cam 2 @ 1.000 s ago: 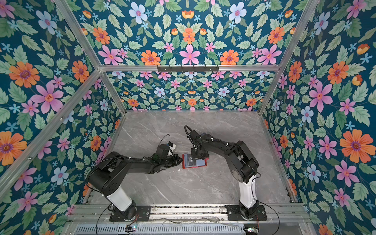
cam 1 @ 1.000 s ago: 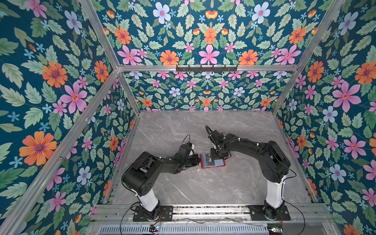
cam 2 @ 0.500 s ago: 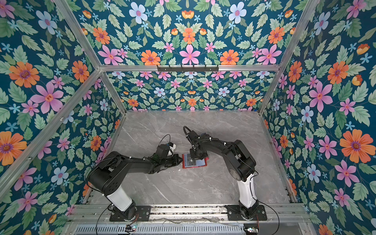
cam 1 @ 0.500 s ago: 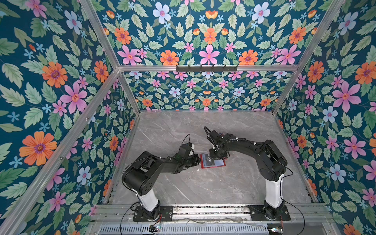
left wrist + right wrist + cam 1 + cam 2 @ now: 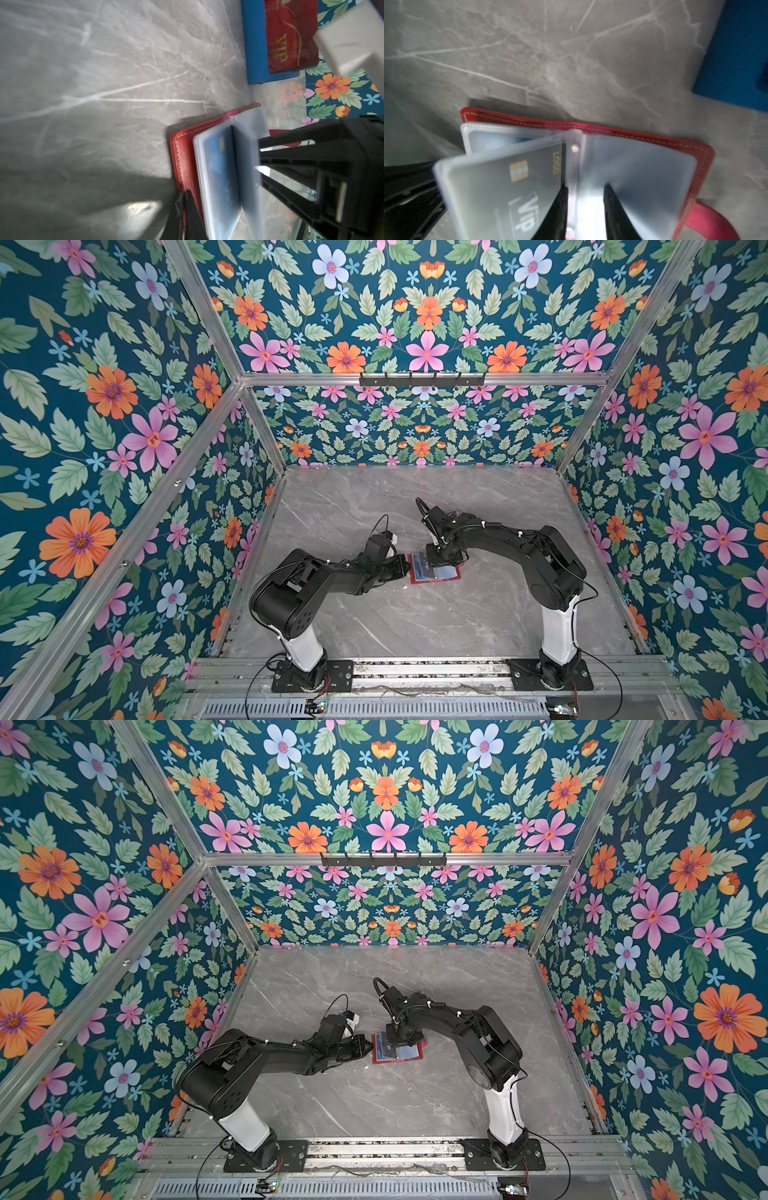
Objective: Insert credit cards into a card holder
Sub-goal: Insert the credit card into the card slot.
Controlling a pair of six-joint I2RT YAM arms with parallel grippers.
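Parting lately, right end effector (image 5: 584, 191) seemingly straddles card holder (image 5: 529, 122) spine.

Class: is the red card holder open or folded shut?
Open. The card holder lies spread flat, both red covers showing, clear sleeves fanned up from its spine.

- Left arm (image 5: 332, 576) and right arm (image 5: 511, 537): matte black, with chunky rounded joint housings.
- A white tapered lower column (image 5: 305, 645) under each, on a black screwed base plate (image 5: 340, 674).
- Thin black cables (image 5: 419, 504) loop at the wrists, held by white ties.
- Right gripper (image 5: 585, 188): slim black tapered fingers.
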